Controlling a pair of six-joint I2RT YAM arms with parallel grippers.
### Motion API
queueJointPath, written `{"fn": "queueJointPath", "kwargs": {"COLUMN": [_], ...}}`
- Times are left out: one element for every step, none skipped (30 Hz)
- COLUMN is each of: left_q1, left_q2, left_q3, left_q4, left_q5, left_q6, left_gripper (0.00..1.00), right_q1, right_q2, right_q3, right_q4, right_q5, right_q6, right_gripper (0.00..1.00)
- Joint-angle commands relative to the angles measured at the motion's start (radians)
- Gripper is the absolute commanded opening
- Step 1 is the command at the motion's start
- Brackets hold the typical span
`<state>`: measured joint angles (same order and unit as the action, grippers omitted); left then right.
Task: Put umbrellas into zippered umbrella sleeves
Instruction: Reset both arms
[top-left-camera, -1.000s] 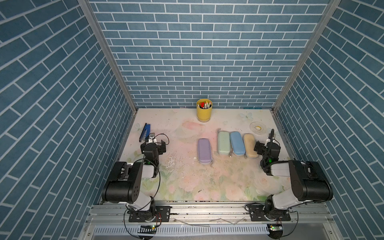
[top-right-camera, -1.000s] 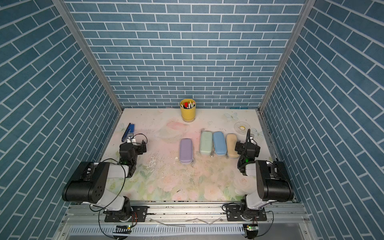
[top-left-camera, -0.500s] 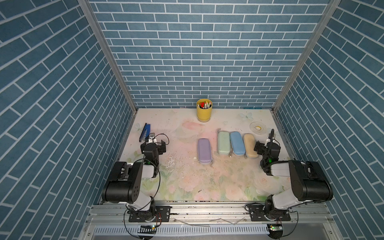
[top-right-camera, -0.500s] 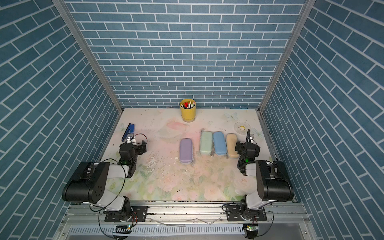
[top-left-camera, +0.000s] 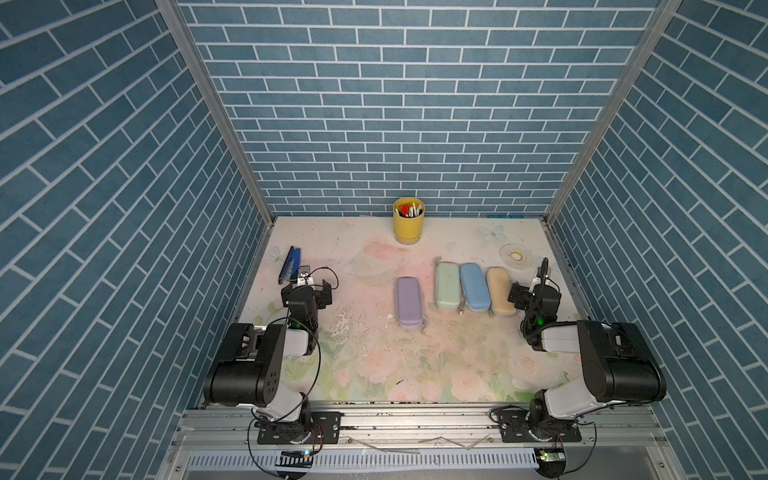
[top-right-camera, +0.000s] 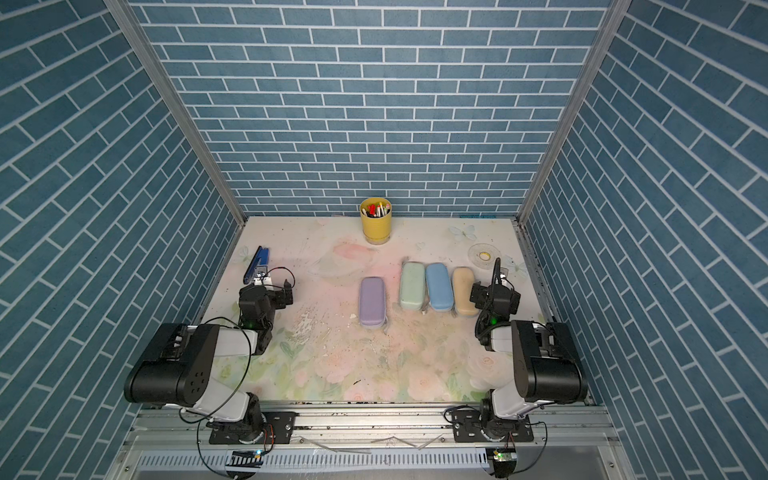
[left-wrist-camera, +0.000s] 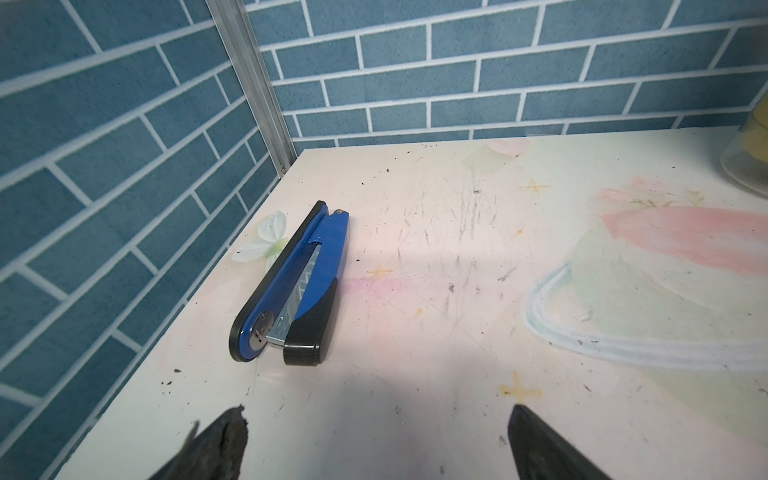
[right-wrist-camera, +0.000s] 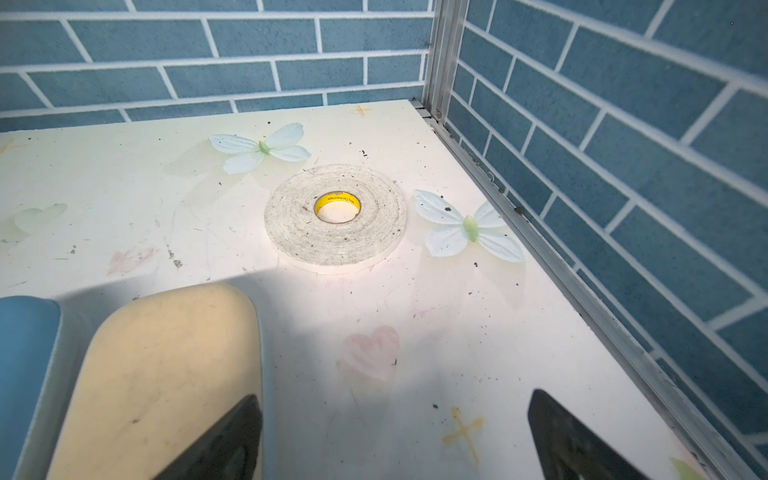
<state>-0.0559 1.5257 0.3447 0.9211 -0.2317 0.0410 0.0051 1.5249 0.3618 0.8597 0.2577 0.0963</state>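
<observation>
Four zippered umbrella sleeves lie zipped shut on the flowered table in both top views: a lilac one (top-left-camera: 408, 302) on its own, then mint green (top-left-camera: 447, 285), light blue (top-left-camera: 473, 286) and tan (top-left-camera: 500, 291) side by side. No umbrellas are in view. My right gripper (top-left-camera: 534, 291) stands open and empty just right of the tan sleeve (right-wrist-camera: 166, 374), and one fingertip (right-wrist-camera: 232, 432) overlaps the sleeve's edge in the right wrist view. My left gripper (top-left-camera: 308, 287) is open and empty over bare table at the left; the left wrist view shows its fingers wide apart (left-wrist-camera: 376, 415).
A dark blue stapler (left-wrist-camera: 299, 282) lies by the left wall ahead of the left gripper. A yellow pen cup (top-left-camera: 409, 220) stands at the back wall. A flat roll of tape (right-wrist-camera: 336, 218) lies near the back right corner. Blue brick walls enclose three sides.
</observation>
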Motion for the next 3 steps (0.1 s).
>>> {"fn": "queueJointPath", "kwargs": {"left_q1": [-0.022,-0.021,-0.021], "left_q2": [0.008,0.006,0.005], "left_q3": [0.022,0.019,0.021], "left_q4": [-0.007,-0.005,-0.008], "left_q5": [-0.025,-0.024,-0.024], "left_q6": [0.025,0.024,0.023], "left_gripper": [0.99,0.99,0.99], "right_q1": [-0.004,-0.004,-0.004], "right_q2": [0.004,0.003,0.004], "right_q3": [0.017,0.017,0.017], "right_q4": [0.009,0.009,0.01], "right_q5": [-0.002,-0.002,-0.002], "right_q6": [-0.015,-0.015,-0.015], "right_gripper": [0.99,0.99,0.99]}}
